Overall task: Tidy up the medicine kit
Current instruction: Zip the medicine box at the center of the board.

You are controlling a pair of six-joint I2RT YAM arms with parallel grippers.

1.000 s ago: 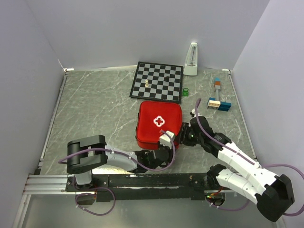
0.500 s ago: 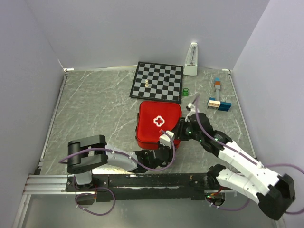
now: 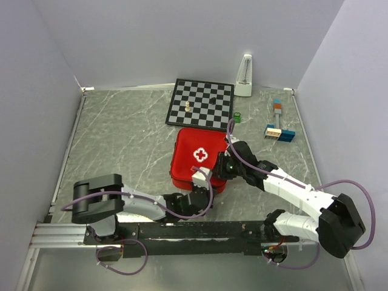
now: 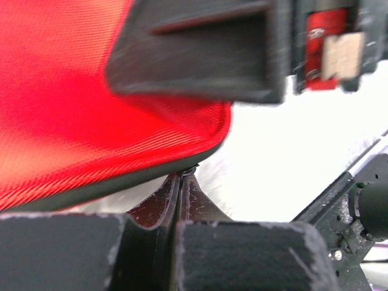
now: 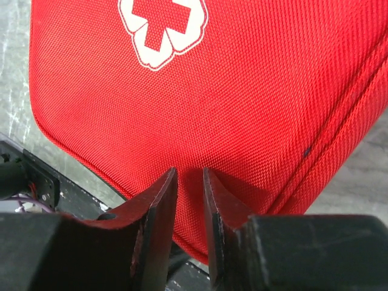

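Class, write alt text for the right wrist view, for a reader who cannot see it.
A red medicine kit with a white cross emblem fills the view. The right hand holds its two dark fingers slightly apart over the kit's lower edge.

Left arm (image 3: 144, 207), right arm (image 3: 291, 189): white link shells, black joint housings, a lilac cable (image 3: 347, 181) looped along each. Fingers (image 5: 156, 224) matte black, edges scuffed pale.

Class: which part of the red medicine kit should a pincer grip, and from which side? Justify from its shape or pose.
Probably the near-edge seam of the medicine kit, approached low from the near side. It lies flat and closed, cross up, likely too broad to span from above; that seam is its only narrow part.
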